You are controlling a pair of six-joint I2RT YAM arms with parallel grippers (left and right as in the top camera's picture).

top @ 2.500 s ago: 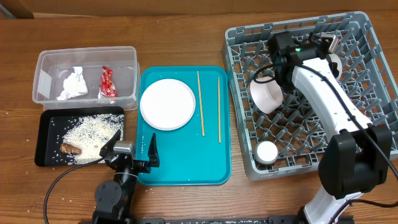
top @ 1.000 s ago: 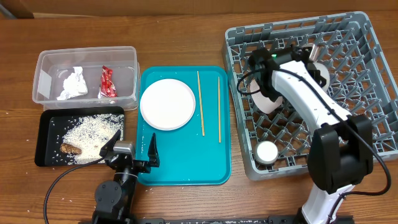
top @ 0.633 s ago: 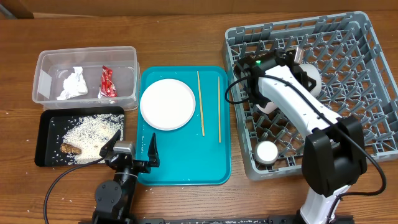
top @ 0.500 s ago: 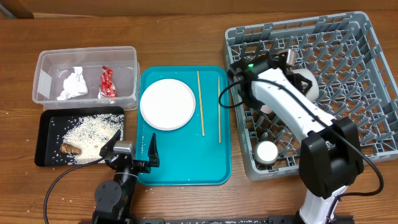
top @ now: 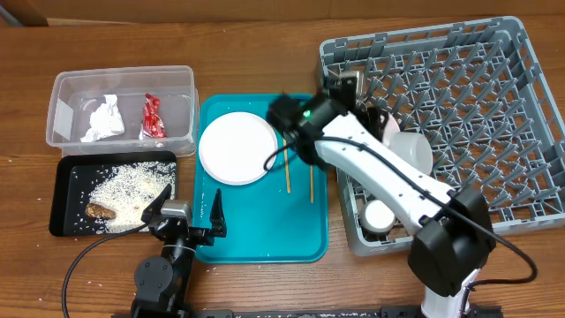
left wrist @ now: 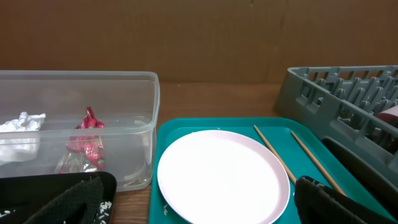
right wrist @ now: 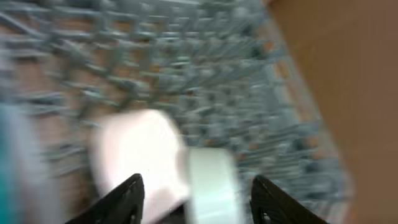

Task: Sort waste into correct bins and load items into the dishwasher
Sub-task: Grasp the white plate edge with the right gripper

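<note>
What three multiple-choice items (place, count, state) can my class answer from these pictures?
1. Where does the red wrapper lie? A in the black tray; B in the clear tub; C in the grey rack.
2. How many chopsticks lie on the teal tray? A one; B two; C four.
3. How are the left fingers? A open, holding nothing; B shut on the white plate; C shut on a chopstick.
Key: 1 B, seen inside the tub beside the tissue; 2 B, the left wrist view shows both; 3 A, they stand spread apart.
</note>
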